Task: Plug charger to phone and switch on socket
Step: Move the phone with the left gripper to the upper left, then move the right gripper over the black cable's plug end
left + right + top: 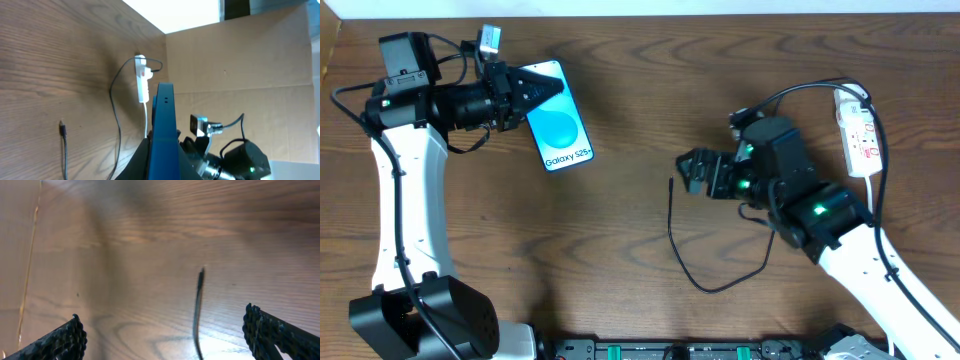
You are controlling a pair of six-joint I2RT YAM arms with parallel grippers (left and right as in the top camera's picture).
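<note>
The phone [560,130], blue screen up with "Galaxy S25" on it, is at the upper left with my left gripper [533,95] shut on its far end. In the left wrist view the phone [164,107] stands edge-on between the jaws of the left gripper [164,152]. The charger's plug tip [671,183] lies on the wood, and its thin black cable [692,282] loops back towards the right arm. My right gripper [691,171] is open just right of that tip. In the right wrist view the tip [200,275] lies ahead of the open right gripper [165,337]. The socket [857,130] lies at the far right.
The socket [142,82] also shows in the left wrist view, with a cardboard wall [240,60] behind it. A black cable [800,92] arcs from the socket under the right arm. The wooden table [620,60] ends at the top edge.
</note>
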